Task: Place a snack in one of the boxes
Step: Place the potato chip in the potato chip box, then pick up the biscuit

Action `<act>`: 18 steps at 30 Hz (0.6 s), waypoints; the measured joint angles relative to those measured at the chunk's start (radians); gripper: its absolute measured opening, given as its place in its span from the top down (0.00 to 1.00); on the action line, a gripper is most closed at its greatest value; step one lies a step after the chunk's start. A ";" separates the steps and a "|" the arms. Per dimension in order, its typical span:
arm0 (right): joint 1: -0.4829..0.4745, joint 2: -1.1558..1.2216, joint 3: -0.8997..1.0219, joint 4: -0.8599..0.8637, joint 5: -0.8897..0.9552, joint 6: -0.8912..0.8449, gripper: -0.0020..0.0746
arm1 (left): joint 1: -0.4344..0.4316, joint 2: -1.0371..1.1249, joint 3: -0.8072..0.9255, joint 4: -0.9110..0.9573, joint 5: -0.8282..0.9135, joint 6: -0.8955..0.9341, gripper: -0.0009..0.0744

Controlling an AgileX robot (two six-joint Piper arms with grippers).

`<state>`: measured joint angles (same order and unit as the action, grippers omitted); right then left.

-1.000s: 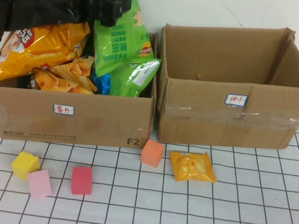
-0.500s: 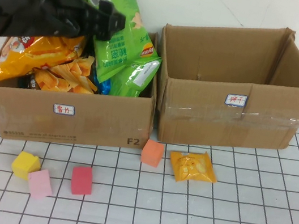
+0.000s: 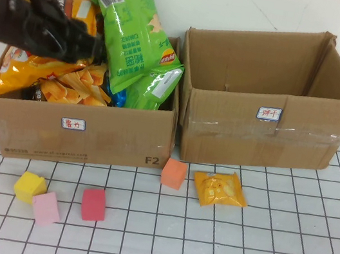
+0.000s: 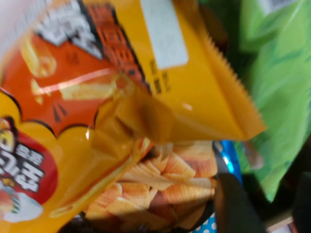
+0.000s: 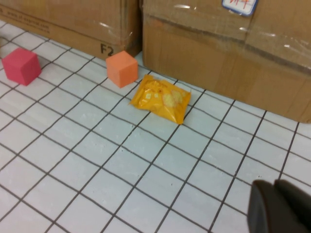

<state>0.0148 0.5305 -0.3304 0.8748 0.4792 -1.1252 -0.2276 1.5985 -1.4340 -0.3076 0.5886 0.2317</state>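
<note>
The left gripper (image 3: 95, 46) hangs over the left box (image 3: 78, 131) at the rear left of the surface (image 3: 254, 245), among the chip bags; its jaws are partly open, though whether they are closing cannot be told. A green chip bag (image 3: 125, 25) stands tilted just beside it, above the yellow-orange bag (image 4: 97, 97). The right box (image 3: 261, 126) stands just beside, at the rear right. A small orange snack packet (image 3: 219, 189) lies on the surface before it, beside an orange cube (image 3: 173, 172). The right gripper (image 5: 279, 206) hovers near the front edge, jaws clenched together.

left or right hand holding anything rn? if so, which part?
Cannot tell for the left hand, over the left box by the green chip bag. Right hand holds nothing.
</note>
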 joint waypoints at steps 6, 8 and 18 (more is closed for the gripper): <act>0.000 0.000 0.000 -0.017 0.018 -0.002 0.97 | 0.000 -0.071 0.000 0.004 -0.007 -0.001 0.88; 0.000 0.000 0.000 -0.043 0.035 -0.004 0.97 | 0.000 -0.091 0.000 0.012 -0.005 0.017 0.94; 0.000 0.108 0.000 0.004 0.029 -0.070 0.71 | 0.000 -0.380 0.222 0.106 -0.124 -0.008 0.99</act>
<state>0.0148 0.6385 -0.3304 0.8789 0.5083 -1.1956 -0.2276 1.2187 -1.2124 -0.2018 0.4651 0.2241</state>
